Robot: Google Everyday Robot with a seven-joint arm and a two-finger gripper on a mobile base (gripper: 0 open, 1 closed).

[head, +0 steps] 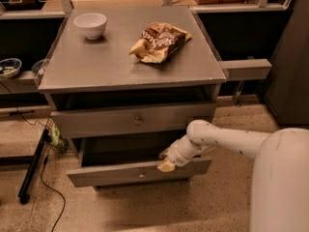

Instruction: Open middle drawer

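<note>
The robot's white gripper [165,162], at the end of a white arm [227,138] reaching in from the right, rests against the top edge of the grey flat-fronted middle drawer [111,175], right of the front's centre. We cannot tell whether it is clenched on that edge or released.

The middle drawer stands well out of the grey desk [96,69], low in the carcass and below the wider grey upper drawer front [96,122] with its small round knob [138,121]. Its face points toward us. Its long axis runs left to right, with the left end a little lower in our view. We see its dark inside behind the front.

On the desk, a white round bowl [91,24] sits at the back left. A crumpled brown snack bag [158,41] lies well apart from it to the right.

On the far left a small patterned bowl [8,66] sits on a dark shelf, and a black cable [48,192] trails across the speckled floor [145,211]. A grey ledge [244,69] juts from the desk's right side, and the robot's white body [280,182] fills the lower right corner.
</note>
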